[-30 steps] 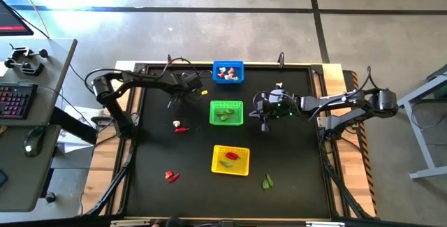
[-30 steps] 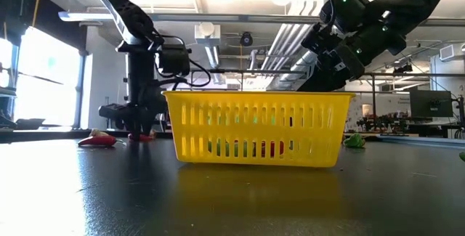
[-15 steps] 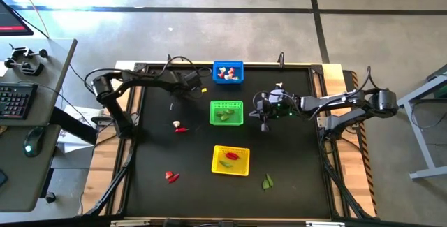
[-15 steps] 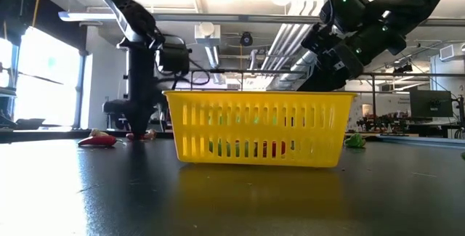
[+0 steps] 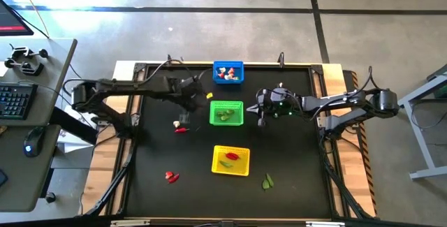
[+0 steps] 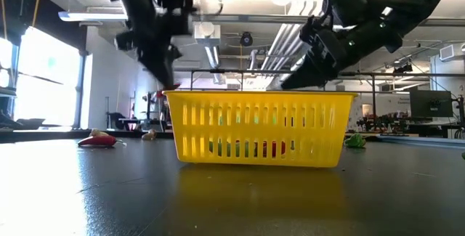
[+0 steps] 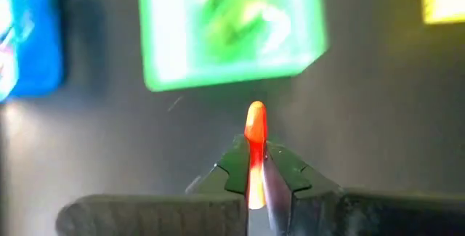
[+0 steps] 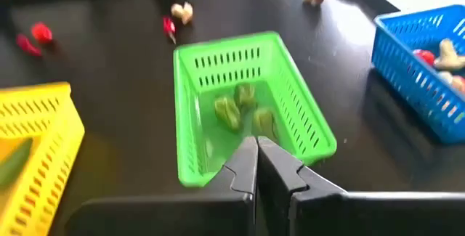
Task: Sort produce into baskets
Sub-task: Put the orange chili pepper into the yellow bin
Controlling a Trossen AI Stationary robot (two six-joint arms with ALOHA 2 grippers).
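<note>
1. Plainly, the left end effector point(image 7: 256, 181) is clamped on a slim red-orange toy chilli point(image 7: 254, 145), raised off the black tabletop point(image 5: 293, 164) just beside the green square mesh basket point(image 5: 226, 112).
2. The pinch looks narrow (one end only), so the chilli could twist or slip.
3. Its long axis runs along the fingers, tip towards the green basket.
4. The right end effector point(image 8: 256, 165) hangs closed and empty over that basket.

our two arms are dark, jointed and slim, with loose black cables; each ends in dark, wedge-shaped fingers point(image 8: 256, 165).
</note>
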